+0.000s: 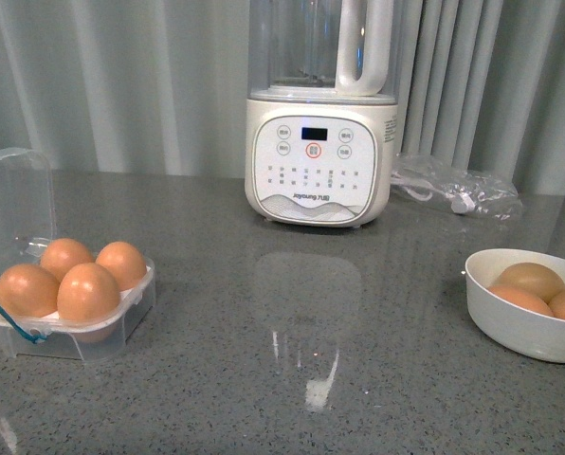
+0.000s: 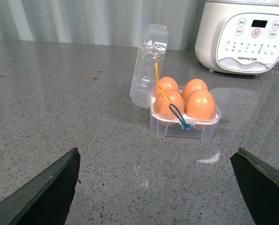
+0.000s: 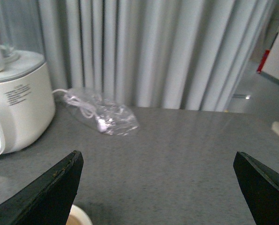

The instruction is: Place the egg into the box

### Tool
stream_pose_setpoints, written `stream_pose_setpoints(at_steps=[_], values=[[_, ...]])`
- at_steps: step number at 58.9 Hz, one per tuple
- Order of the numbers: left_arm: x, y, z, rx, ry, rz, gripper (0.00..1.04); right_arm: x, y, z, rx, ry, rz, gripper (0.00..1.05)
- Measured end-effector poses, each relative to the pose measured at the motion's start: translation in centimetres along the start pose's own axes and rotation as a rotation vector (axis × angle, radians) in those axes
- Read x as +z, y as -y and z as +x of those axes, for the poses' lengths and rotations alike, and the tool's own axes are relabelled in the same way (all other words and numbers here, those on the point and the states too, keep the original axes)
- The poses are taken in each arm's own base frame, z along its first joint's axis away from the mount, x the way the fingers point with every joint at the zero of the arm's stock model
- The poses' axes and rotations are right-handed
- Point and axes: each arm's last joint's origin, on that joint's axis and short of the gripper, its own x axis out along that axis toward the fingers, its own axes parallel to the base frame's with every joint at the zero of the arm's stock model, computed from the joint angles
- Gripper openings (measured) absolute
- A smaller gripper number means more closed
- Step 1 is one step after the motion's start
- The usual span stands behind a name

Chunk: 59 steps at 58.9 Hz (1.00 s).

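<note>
Four eggs (image 2: 201, 104) in egg case (image 2: 206, 131).
We see both jaws wide, empty; egg case lies ahead of left jaws, well apart.

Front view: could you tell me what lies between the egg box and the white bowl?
Only bare grey countertop separates egg box and white bowl in the front view; the Joyoung appliance stands farther back.

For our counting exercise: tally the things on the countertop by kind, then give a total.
Eggs: 7 (4 in the box, 3 visible in the bowl)
Box: 1
Bowl: 1
Kitchen appliance: 1
Plastic bag: 1
Total: 11
</note>
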Motion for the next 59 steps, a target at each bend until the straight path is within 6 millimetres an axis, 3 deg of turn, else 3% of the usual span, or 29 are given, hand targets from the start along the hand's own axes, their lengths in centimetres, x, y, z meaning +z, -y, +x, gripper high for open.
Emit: stream_pose_setpoints(at_steps=[5,8,13,23,34,44,59], values=[[0.0,0.0,0.0,0.0,0.0,0.0,0.98,0.0,1.0,-1.1,-0.044,0.017,-0.023,0.98],[0.0,0.0,0.0,0.0,0.0,0.0,0.98,-0.1,1.4,-1.8,0.018,0.009,0.0,0.92],[0.0,0.0,0.0,0.0,0.0,0.0,0.98,-1.3,0.9,-3.5,0.148,-0.009,0.061,0.76],[0.0,0.0,0.0,0.0,0.0,0.0,0.98,-4.6,-0.2,-5.4,0.172,-0.038,0.094,0.48],[0.0,0.0,0.0,0.0,0.0,0.0,0.98,-7.7,-1.2,-7.8,0.171,-0.041,0.099,0.03],[0.0,0.0,0.0,0.0,0.0,0.0,0.98,-9.1,-2.3,-9.2,0.171,-0.037,0.101,0.03],[0.0,0.0,0.0,0.0,0.0,0.0,0.98,-10.8,-2.4,-10.7,0.172,-0.038,0.101,0.03]])
